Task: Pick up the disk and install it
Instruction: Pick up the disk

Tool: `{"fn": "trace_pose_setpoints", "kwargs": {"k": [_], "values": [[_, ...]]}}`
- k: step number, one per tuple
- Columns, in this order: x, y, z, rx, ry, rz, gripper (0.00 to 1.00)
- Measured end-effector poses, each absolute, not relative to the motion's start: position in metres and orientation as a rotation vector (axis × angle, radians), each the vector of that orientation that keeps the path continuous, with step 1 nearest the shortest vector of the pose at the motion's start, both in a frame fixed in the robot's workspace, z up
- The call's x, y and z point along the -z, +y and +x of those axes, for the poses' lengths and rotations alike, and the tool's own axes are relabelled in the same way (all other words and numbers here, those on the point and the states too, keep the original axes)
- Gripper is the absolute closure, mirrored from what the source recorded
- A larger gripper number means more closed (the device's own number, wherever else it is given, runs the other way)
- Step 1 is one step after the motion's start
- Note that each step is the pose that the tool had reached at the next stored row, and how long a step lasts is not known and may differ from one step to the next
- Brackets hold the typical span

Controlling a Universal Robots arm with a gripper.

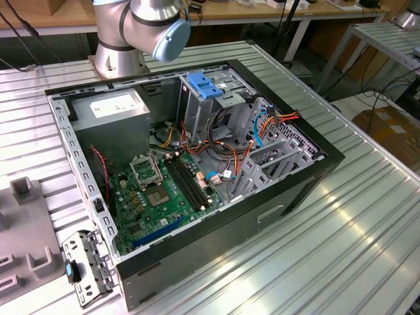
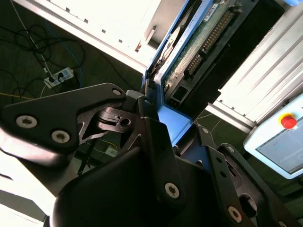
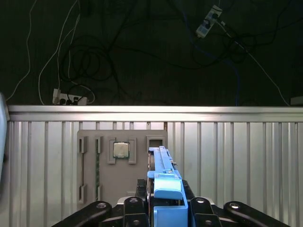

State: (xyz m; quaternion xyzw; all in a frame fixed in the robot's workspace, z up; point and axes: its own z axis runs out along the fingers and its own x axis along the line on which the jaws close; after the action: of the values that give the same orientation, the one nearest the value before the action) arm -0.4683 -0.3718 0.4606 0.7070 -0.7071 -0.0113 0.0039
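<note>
Blue-framed disk [image 3: 166,188] sits edge-on, clamped in the end effector [image 3: 164,196], over the grey tray [image 3: 122,189] by the tabletop [image 3: 236,161] edge. Open computer case [image 1: 230,226] mid-tabletop.

Open computer case [image 1: 230,236] (motherboard [image 1: 164,197] exposed) lies on metal table [image 1: 354,243].

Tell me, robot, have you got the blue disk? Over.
Pincer shut on the disk. Disk on edge, off the table, grey tray beyond it. Nothing else touches it.
</note>
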Motion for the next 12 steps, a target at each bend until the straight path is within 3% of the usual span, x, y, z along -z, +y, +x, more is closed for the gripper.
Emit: {"fn": "trace_pose_setpoints", "kwargs": {"k": [12], "values": [[-0.473, -0.372, -0.468, 0.035, -2.216, 2.216, 0.63]]}}
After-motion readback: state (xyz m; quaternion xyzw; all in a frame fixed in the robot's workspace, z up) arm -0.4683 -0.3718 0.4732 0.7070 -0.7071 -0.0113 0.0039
